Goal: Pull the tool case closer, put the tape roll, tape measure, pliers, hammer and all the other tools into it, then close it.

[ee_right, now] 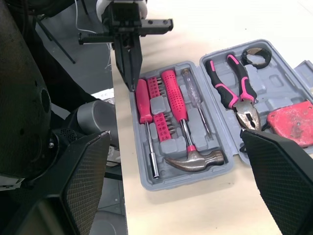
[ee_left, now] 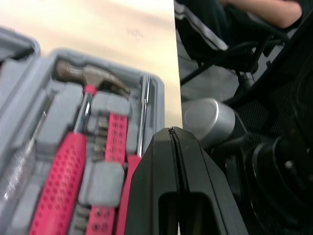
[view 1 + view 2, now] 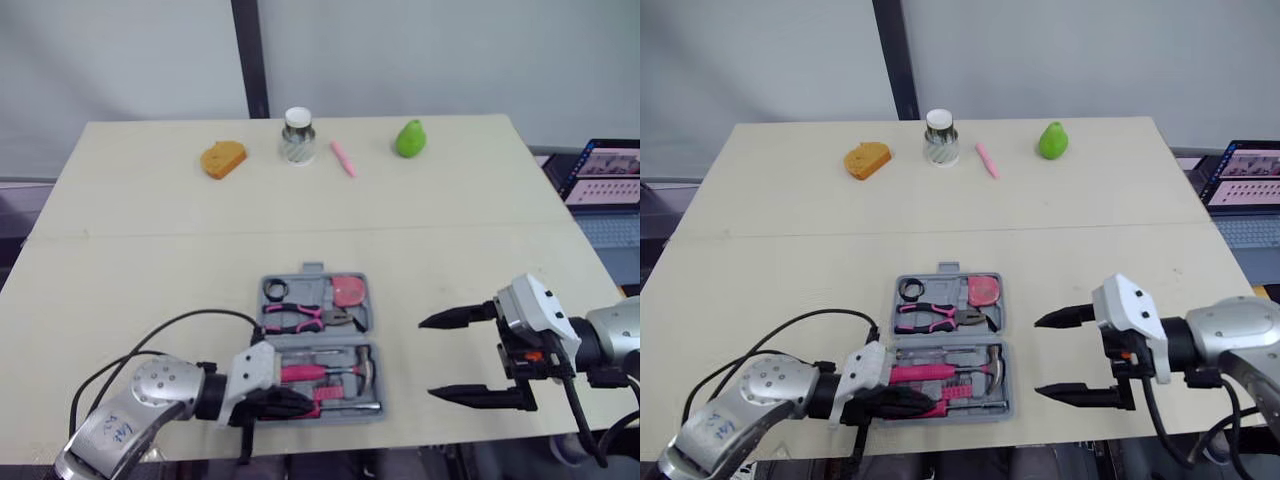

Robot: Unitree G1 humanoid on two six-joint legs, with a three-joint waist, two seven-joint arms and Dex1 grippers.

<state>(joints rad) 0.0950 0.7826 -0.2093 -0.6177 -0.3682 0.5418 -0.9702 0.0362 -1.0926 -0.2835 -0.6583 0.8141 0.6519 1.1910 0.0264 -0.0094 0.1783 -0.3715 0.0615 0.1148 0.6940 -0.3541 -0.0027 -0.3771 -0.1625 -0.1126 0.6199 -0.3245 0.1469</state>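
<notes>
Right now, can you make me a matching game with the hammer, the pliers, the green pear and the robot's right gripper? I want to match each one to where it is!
Things:
1. hammer
2. pliers
3. green pear
4. right gripper

Places:
A. open, beside the tool case, on the robot's right
B. in the half of the tool case nearer the robot
C. in the half of the tool case farther from the robot
D. at the far edge of the table, toward the robot's right

Pairs: 1-B, 2-C, 3-D, 4-A

The tool case (image 1: 166,180) is matt grey plastic, the hammer head (image 1: 195,159) shiny metal.
</notes>
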